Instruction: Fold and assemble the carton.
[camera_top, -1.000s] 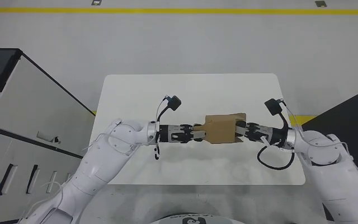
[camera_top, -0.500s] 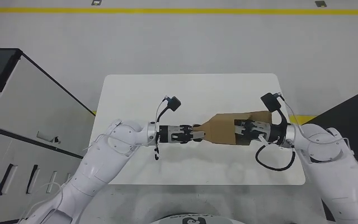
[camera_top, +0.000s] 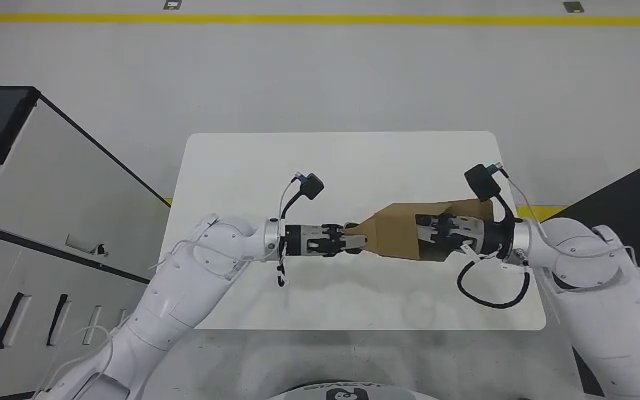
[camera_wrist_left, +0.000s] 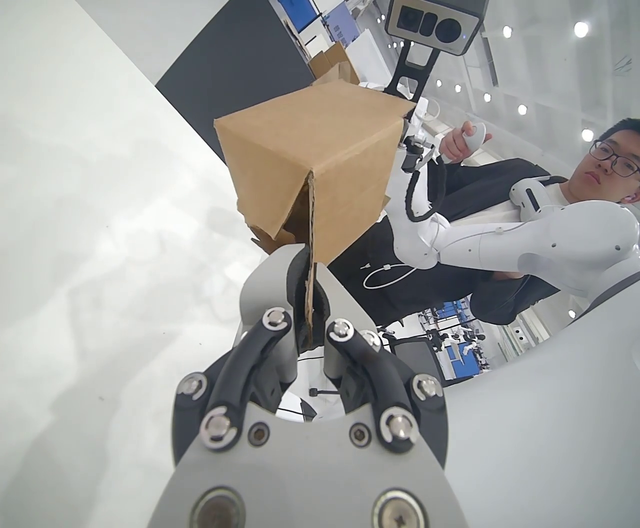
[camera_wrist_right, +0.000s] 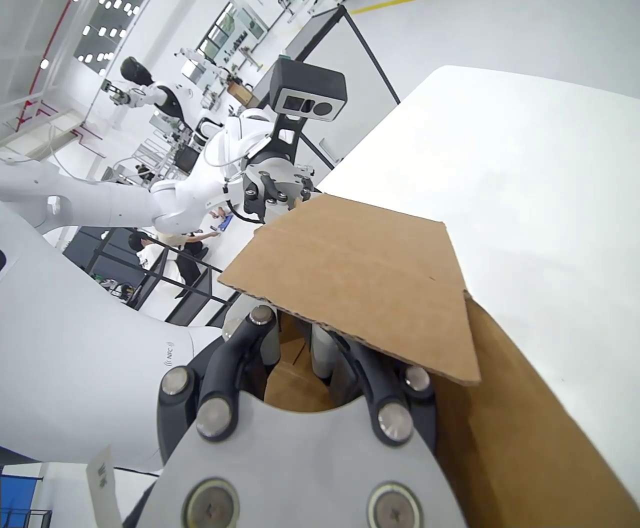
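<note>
A brown carton (camera_top: 405, 232) hangs above the white table (camera_top: 250, 170), held between both arms near the table's right half. My left gripper (camera_top: 350, 240) is shut on the thin edge of a flap (camera_wrist_left: 310, 280) at the carton's (camera_wrist_left: 310, 165) left end. That end looks closed into a box corner. My right gripper (camera_top: 440, 235) sits inside the carton's open right end, under a loose flap (camera_wrist_right: 360, 280) that hides its tips. The left gripper (camera_wrist_right: 300, 197) also appears beyond that flap, at the carton's far end.
A grey cabinet with a black frame (camera_top: 60, 180) stands close to the table's left edge. A dark panel (camera_top: 610, 210) rises at the right. The table's back and left parts are bare.
Over the last second the right gripper has pushed into the carton's open end and its wrist has turned. The carton now looks longer, with a flap spread over that gripper. The left gripper kept its hold.
</note>
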